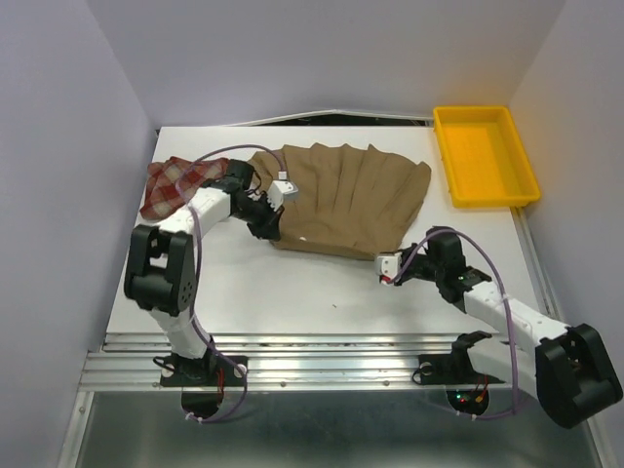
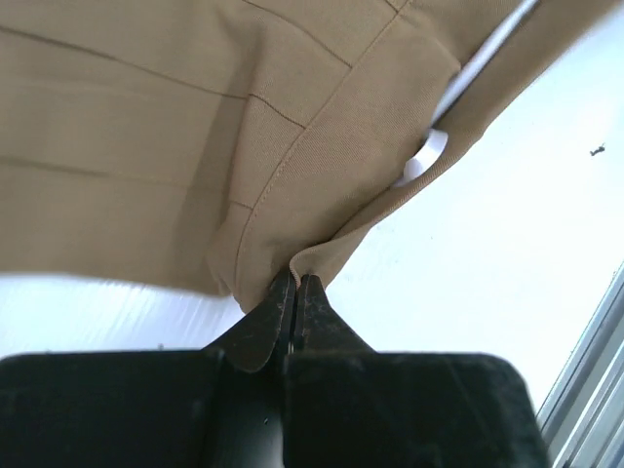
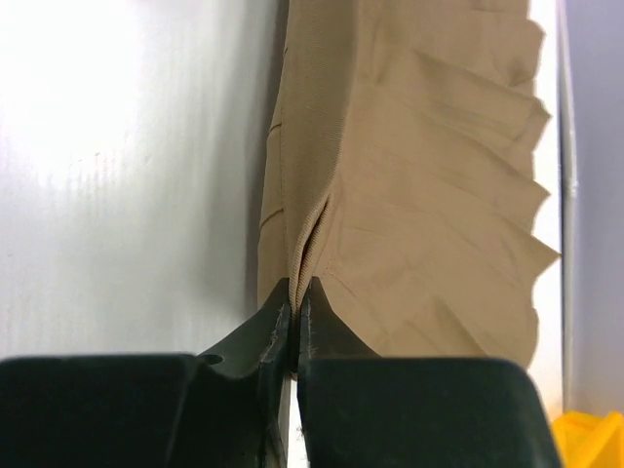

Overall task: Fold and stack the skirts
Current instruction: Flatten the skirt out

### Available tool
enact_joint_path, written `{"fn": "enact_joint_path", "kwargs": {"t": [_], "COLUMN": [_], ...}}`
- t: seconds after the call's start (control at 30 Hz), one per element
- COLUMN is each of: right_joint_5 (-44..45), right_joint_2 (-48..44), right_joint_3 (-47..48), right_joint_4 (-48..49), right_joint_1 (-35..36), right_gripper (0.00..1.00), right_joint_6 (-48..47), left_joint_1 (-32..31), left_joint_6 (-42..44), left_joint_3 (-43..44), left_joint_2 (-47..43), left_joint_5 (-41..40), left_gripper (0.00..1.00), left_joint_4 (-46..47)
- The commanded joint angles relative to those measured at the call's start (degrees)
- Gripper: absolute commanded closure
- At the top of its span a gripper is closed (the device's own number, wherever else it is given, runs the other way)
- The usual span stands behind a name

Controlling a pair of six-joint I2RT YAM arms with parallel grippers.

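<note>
Left gripper [image 2: 295, 288] pinched tight on tan skirt [image 1: 351, 200], near-left corner. Right gripper [image 3: 294, 292] likewise clamped, near-right corner. Skirt's near edge held up off table [image 1: 292, 292], long axis L-R, body lying beyond both grippers twd far edge. Each arm nearest own corner, so next prob carry near edge fwd over far. Plaid skirt [image 1: 175, 183] bunched far-left, not yet folded.

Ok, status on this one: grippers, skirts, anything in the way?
Left gripper shut on tan skirt, near-left corner. Right gripper shut on its near-right corner. Plaid skirt crumpled far left. Yellow tray far right, not in the way.
</note>
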Motion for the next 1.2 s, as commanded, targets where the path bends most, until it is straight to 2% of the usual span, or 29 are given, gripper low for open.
{"fn": "enact_joint_path", "kwargs": {"t": [0.0,0.07,0.17,0.27,0.47,0.53,0.67,0.83,0.9,1.03,1.07,1.13,1.17], "right_joint_5": [5.2,6.3,9.5,12.8,13.8,15.1,17.2,23.2,24.5,26.0,26.2,25.9,25.5], "right_joint_2": [-5.1,-7.2,-6.7,-5.3,-1.9,0.4,4.6,12.3,17.5,30.2,33.1,41.1,43.7], "right_joint_3": [7.4,10.4,19.5,30.3,51.5,54.9,57.7,58.4,59.3,70.6,77.6,85.3,92.8], "right_joint_4": [-4.2,-7.2,-11.0,-15.7,-25.3,-26.3,-23.4,-14.7,-10.3,-2.4,-1.7,-0.7,-0.1], "right_joint_1": [0.3,0.3,0.3,0.3,0.3,0.3,0.3,-0.3,-1.1,-5.6,-7.3,-9.0,-9.8], "right_gripper": [0.99,0.99,0.99,0.99,0.99,0.99,0.99,0.99,0.99,0.99,0.99,0.99,0.99], "right_joint_6": [9.3,12.5,19.3,24.0,28.1,27.8,25.8,23.2,23.1,26.9,27.5,29.2,29.7], "left_joint_1": [1.4,1.4,1.4,1.4,1.3,1.3,1.3,1.3,1.4,1.5,1.6,1.8,2.5], "left_joint_6": [0.6,-0.6,-2.1,-2.1,-9.5,-11.8,-14.2,-14.3,-14.0,-14.6,-14.7,-14.6,-14.7], "left_joint_3": [-3.4,-4.7,-6.1,-4.0,4.6,6.5,9.9,12.0,15.6,24.9,30.1,35.5,38.1], "left_joint_2": [-17.5,-24.1,-39.0,-46.4,-51.9,-51.6,-47.1,-36.8,-30.1,-18.4,-13.6,-9.0,-4.9], "left_joint_5": [-5.0,-7.3,-11.2,-12.6,-14.5,-15.1,-16.9,-21.9,-22.8,-25.5,-26.9,-27.7,-28.3], "left_gripper": [1.0,1.0,1.0,1.0,1.0,1.0,1.0,1.0,1.0,1.0,1.0,1.0,1.0], "left_joint_4": [1.8,4.5,8.7,8.4,8.0,9.7,11.3,19.7,21.7,28.9,29.7,32.8,34.1]}}
